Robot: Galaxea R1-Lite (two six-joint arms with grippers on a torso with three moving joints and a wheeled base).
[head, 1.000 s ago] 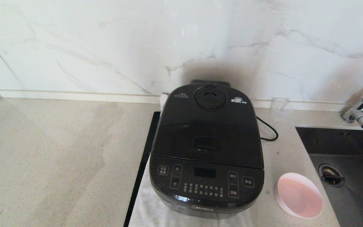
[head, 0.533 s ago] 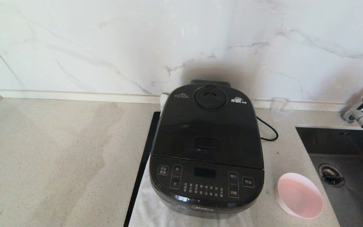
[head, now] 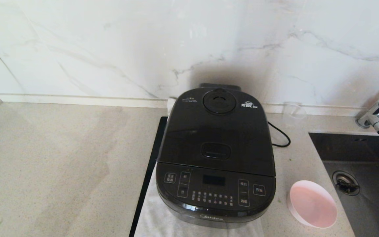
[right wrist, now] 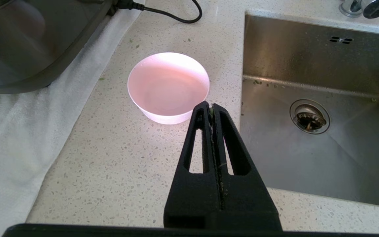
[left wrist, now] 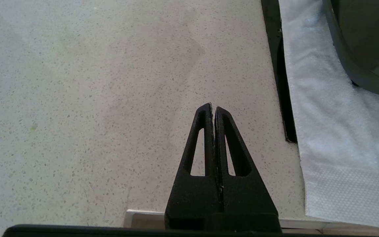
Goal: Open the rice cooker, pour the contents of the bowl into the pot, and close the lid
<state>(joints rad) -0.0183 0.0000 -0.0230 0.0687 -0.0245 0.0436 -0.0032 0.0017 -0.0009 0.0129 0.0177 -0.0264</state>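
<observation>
the cooker [head: 215, 154] sits on a white cloth [head: 156, 220] on the counter [head: 61, 164], and its lid [head: 217, 131] is down. the bowl [head: 313, 204] (pink and empty) stands on the counter between the cooker and the sink [head: 367, 184]. the right gripper [right wrist: 211, 107] hangs just beside the bowl, jaws pressed together, holding nothing. the left gripper [left wrist: 213, 108] hangs over bare counter, jaws together too.

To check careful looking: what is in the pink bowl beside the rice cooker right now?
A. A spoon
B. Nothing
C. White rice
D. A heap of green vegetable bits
B: the bowl shows only its bare pink inside in the right wrist view.
</observation>
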